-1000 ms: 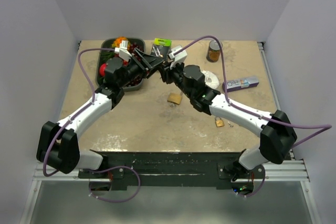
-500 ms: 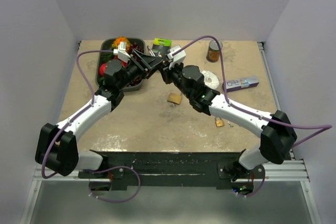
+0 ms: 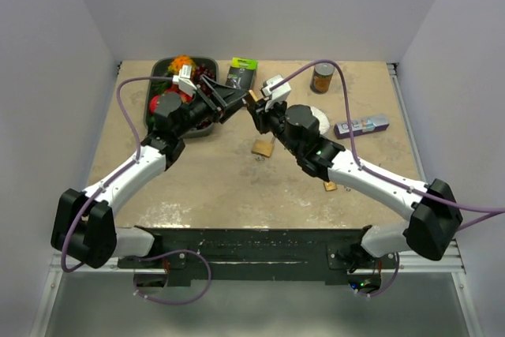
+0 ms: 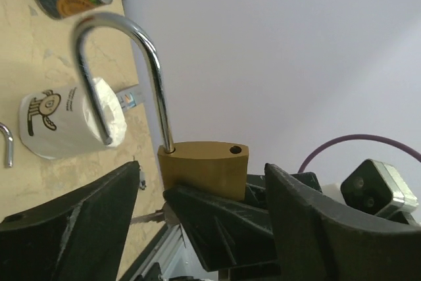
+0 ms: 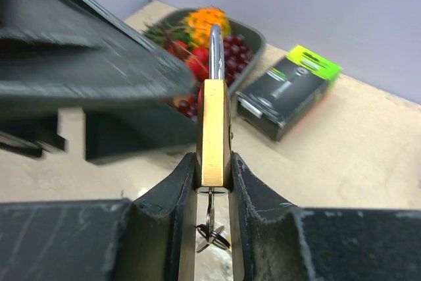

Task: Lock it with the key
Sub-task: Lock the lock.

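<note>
The mottled beige tabletop point(image 3: 221, 187) is closed in by plain pale walls point(image 3: 260, 5). A dark tray point(image 3: 203, 59) of fruit sits at the far left corner. A black-and-green box point(image 3: 242, 71) and a can point(image 3: 321, 77) stand along the far edge. Above the far middle of the tabletop, the right gripper point(image 5: 212, 162) is clamped on a flat brass padlock point(image 5: 214, 123). Its curved steel shackle point(image 4: 118, 51) is swung open, and a key point(image 5: 210, 231) sits in its underside. The left gripper point(image 3: 235, 100) has its jaws apart, one either side of the padlock.
</note>
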You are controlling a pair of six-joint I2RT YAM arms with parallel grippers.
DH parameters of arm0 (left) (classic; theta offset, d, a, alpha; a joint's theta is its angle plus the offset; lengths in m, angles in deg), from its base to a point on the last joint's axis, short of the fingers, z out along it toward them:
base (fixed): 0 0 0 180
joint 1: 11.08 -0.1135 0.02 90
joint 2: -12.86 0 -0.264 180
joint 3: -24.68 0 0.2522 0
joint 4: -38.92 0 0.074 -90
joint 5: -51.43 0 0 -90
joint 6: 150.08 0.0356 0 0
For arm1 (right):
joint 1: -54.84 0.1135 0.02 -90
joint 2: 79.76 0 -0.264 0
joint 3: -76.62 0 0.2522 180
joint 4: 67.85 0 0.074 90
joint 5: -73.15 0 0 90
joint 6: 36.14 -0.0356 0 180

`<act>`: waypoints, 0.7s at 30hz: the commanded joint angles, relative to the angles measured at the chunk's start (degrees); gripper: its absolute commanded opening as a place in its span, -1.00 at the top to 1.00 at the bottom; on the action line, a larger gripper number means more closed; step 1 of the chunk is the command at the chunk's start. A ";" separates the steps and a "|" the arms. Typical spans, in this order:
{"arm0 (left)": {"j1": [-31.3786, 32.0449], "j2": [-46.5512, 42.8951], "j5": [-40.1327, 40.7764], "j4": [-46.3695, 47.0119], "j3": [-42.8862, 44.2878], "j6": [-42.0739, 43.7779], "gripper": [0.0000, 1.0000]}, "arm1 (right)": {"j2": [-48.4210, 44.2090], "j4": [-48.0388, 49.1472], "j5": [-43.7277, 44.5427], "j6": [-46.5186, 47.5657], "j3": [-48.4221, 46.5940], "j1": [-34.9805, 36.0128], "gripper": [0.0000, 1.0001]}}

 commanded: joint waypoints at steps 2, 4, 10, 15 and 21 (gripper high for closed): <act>-2.24 -2.38 0.81 3.49 -1.12 1.32 -0.81 | -5.57 2.79 5.25 0.30 0.44 -1.32 1.00; -2.50 -2.55 0.72 3.49 -1.39 1.49 -0.98 | -6.53 2.35 5.33 0.31 0.88 -1.40 1.00; -9.25 -4.22 -10.41 2.44 -1.65 16.23 -0.98 | -10.22 -3.09 -3.25 4.68 1.23 -1.76 1.00; -18.30 -8.61 -33.59 -8.77 1.85 50.06 -0.98 | -17.94 -12.32 -13.38 8.74 3.68 -2.02 1.00; -19.73 -8.98 -47.52 -61.92 13.72 122.36 -0.96 | -20.68 -23.40 -27.51 10.67 0.45 -2.28 1.00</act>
